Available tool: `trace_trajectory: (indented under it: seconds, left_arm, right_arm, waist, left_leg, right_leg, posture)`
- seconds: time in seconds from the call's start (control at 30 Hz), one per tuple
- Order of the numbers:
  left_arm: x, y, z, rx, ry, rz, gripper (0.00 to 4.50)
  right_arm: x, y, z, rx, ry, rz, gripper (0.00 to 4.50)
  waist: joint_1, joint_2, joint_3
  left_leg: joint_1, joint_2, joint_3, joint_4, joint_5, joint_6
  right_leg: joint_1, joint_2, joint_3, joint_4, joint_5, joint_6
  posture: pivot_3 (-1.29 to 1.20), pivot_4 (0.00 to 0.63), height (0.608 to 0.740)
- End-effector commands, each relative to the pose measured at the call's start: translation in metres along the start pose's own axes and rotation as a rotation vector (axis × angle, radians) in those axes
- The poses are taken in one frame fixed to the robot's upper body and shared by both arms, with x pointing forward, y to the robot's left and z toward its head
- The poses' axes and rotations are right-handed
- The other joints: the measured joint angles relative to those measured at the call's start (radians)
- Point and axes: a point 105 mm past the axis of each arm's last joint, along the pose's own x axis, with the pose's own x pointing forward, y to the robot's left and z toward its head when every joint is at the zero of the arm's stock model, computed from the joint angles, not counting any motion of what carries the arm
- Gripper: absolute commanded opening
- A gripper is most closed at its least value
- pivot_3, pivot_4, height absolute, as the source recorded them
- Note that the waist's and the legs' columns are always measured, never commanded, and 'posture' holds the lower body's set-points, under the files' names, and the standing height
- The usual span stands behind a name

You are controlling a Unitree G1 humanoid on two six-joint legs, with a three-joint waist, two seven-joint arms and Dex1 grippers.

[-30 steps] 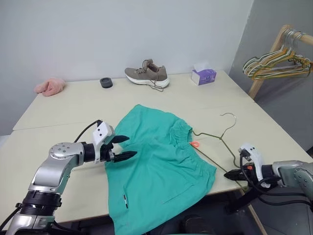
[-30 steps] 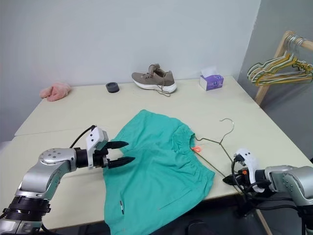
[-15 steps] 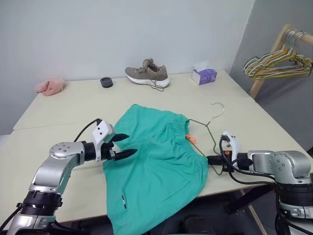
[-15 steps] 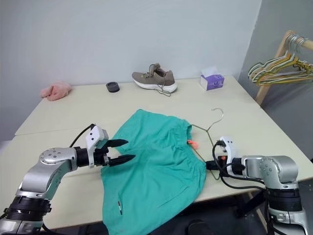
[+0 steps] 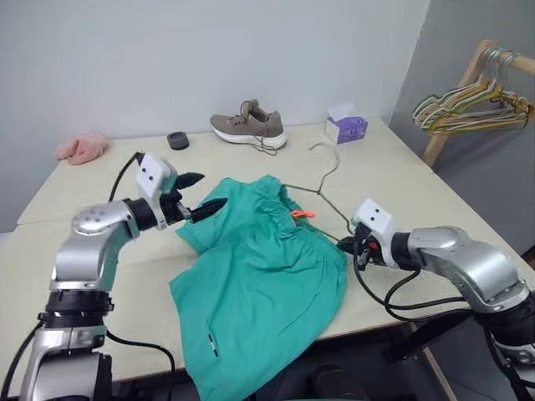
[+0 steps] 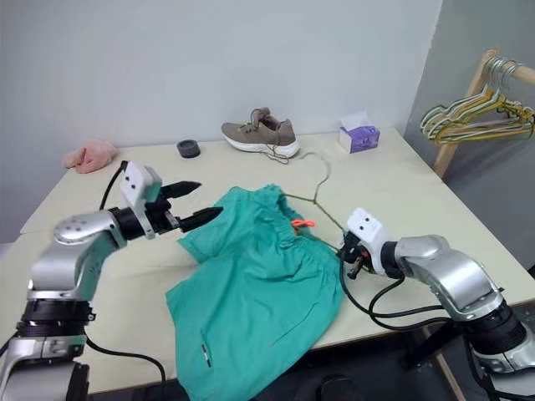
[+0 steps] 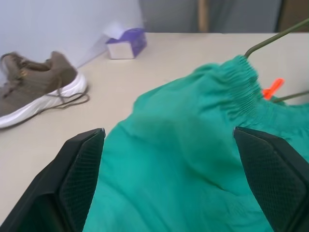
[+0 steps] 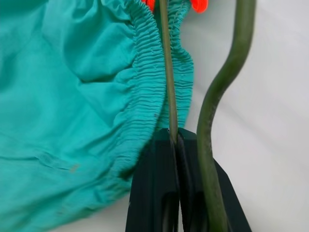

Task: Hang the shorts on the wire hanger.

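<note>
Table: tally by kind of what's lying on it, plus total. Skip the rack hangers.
Shorts: 1
Wire hanger: 1
Shoe: 1
Tissue box: 1
Pink cloth: 1
Small black round object: 1
Total: 6

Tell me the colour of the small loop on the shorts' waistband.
Orange-red. The loop sits beside the gathered waistband of the teal-green shorts, and shows best in the left wrist view.
</note>
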Motion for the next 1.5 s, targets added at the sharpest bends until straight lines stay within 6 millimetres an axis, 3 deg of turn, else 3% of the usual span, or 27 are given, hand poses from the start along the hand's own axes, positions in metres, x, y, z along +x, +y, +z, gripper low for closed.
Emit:
trace_trajectory:
  seconds: [0.03, 0.2, 0.43, 0.67, 0.77, 1.13, 1.27, 1.37, 1.5]
  left_arm:
    - [-0.008, 0.003, 0.010, 0.098, 0.040, -0.068, 4.49]
    - [-0.005, -0.005, 0.002, 0.239, 0.141, -0.185, 4.49]
    - [0.007, -0.039, -0.017, 0.273, 0.197, -0.390, 4.49]
    - [0.018, -0.041, -0.029, 0.270, 0.214, -0.400, 4.49]
    - [0.019, -0.045, -0.031, 0.249, 0.209, -0.419, 3.92]
    - [0.021, -0.055, -0.031, 0.217, 0.190, -0.445, 0.46]
    - [0.021, -0.056, -0.032, 0.212, 0.191, -0.448, 0.15]
    - [0.018, -0.057, -0.035, 0.196, 0.199, -0.450, 0.15]
    - [0.015, -0.057, -0.041, 0.187, 0.220, -0.447, 0.12]
  right_arm:
    - [-0.003, 0.001, 0.023, -0.232, -0.063, 0.001, 0.00]
    - [-0.001, 0.007, 0.031, -0.393, -0.085, 0.032, 0.00]
    - [-0.001, 0.012, 0.050, -0.484, -0.134, 0.043, 0.00]
    - [-0.003, 0.017, 0.062, -0.547, -0.174, 0.044, 0.00]
    - [-0.003, 0.018, 0.064, -0.566, -0.182, 0.046, 0.00]
    - [0.000, 0.023, 0.062, -0.627, -0.189, 0.063, 0.00]
    - [0.001, 0.027, 0.061, -0.638, -0.195, 0.089, 0.00]
    - [-0.004, 0.028, 0.046, -0.652, -0.156, 0.143, 0.00]
    - [-0.015, 0.000, 0.021, -0.626, -0.051, 0.094, 1.08]
  waist:
    - [0.001, 0.000, 0.000]
    - [0.004, 0.000, 0.000]
    - [0.003, 0.000, 0.000]
    - [0.001, 0.000, 0.000]
    - [0.000, 0.000, 0.000]
    - [0.000, 0.000, 0.000]
    - [0.000, 0.000, 0.000]
    - [0.000, 0.000, 0.000]
    - [0.000, 0.000, 0.000]
  left_leg:
    - [0.000, 0.000, 0.000, 0.000, 0.000, 0.000]
    - [0.000, 0.000, -0.001, 0.000, 0.000, 0.000]
    - [0.000, 0.000, -0.001, 0.000, 0.000, 0.000]
    - [0.000, 0.000, -0.001, 0.000, 0.000, 0.000]
    - [0.000, 0.000, -0.001, 0.000, 0.000, 0.000]
    - [0.000, 0.000, -0.001, 0.001, 0.000, 0.000]
    - [0.000, 0.000, -0.002, 0.001, 0.000, 0.000]
    - [0.000, 0.000, -0.002, 0.001, 0.000, 0.000]
    - [0.000, 0.000, -0.001, 0.001, 0.000, 0.000]
  right_leg:
    - [0.000, 0.000, 0.000, 0.000, 0.000, 0.000]
    - [0.000, 0.000, -0.001, 0.000, 0.000, 0.000]
    - [0.000, 0.000, -0.001, 0.000, 0.000, 0.000]
    - [0.000, 0.000, -0.001, 0.001, 0.001, -0.001]
    - [0.000, 0.000, -0.001, 0.001, 0.001, -0.001]
    - [0.000, 0.000, -0.001, 0.001, 0.001, -0.001]
    - [0.000, 0.000, -0.001, 0.001, 0.001, -0.002]
    - [0.000, 0.000, -0.001, 0.001, 0.001, -0.002]
    - [0.001, -0.001, -0.001, 0.001, 0.001, -0.002]
  posture:
    - [-0.18, 0.000, 0.740]
    - [-0.19, 0.000, 0.740]
    - [-0.20, 0.000, 0.740]
    - [-0.21, 0.000, 0.740]
    - [-0.21, 0.000, 0.740]
    - [-0.21, 0.000, 0.740]
    - [-0.21, 0.000, 0.740]
    - [-0.21, 0.000, 0.740]
    - [-0.21, 0.000, 0.740]
